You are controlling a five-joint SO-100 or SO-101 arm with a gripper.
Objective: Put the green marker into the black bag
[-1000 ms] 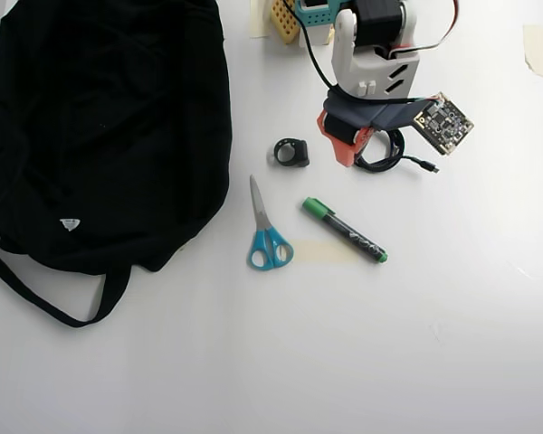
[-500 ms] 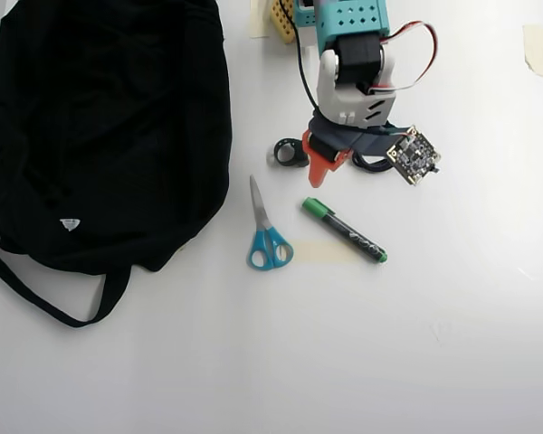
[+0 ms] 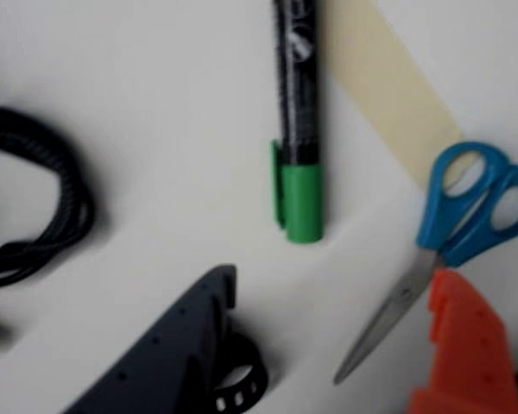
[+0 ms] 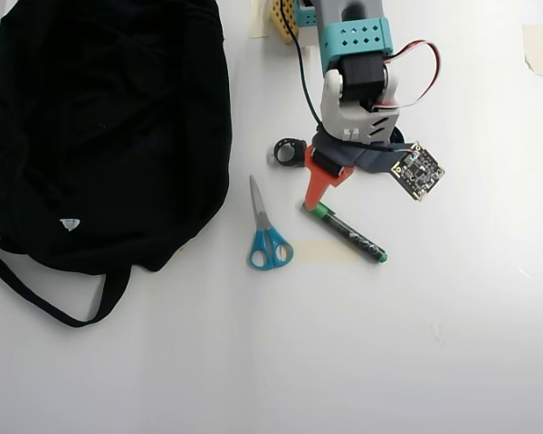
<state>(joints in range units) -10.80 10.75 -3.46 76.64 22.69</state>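
Hovering over the white table (image 4: 452,344), the gripper (image 4: 319,188) hangs just above the capped end of the green marker (image 4: 348,234); in the overhead view its orange finger (image 4: 318,187) points down at the marker's green cap, with the small circuit board (image 4: 416,172) of the wrist camera off to its right; in the wrist view the orange finger (image 3: 463,354) sits at the lower right and the dark finger (image 3: 168,354) at the lower left, well apart, so the pincer is partly open and grasps nothing; the green marker (image 3: 297,121) lies flat on the table between and beyond them in that view, cap toward the camera, touched by neither finger; the marker lies on a slant in the overhead view, cap at the upper left, its far end reaching a strip of pale tape (image 4: 330,252); the blue-handled scissors (image 4: 267,232) lie just left of it, blades pointing to the far side; a small black ring-like thing (image 4: 290,152) lies left of the gripper; a coiled black cable (image 3: 34,216) shows at the left of the wrist view; the black bag (image 4: 100,127) fills the far left of the table, well apart from the marker, a strap (image 4: 45,303) trailing toward the near side.
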